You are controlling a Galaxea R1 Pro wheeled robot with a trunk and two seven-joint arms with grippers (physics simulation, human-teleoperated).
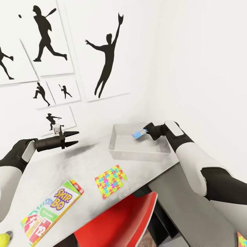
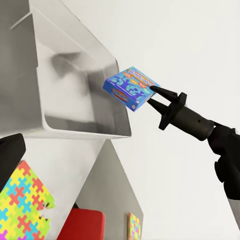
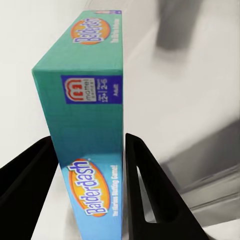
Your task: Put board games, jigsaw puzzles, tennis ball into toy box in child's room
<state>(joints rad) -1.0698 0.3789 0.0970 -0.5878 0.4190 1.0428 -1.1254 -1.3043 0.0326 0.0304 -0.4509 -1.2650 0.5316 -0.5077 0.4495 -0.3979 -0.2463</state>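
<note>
Desk, toy box, right gripper holding board game above

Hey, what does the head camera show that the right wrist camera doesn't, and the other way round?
Head view alone: the orange-green Skip-Bo box, a multicolour jigsaw puzzle square, the red chair, black baseball silhouette pictures and the left gripper, jaws open.
Right wrist view alone: the Balderdash lettering on the box.
Both: the right gripper clamping the blue-green board game box over the pale grey toy box.
</note>
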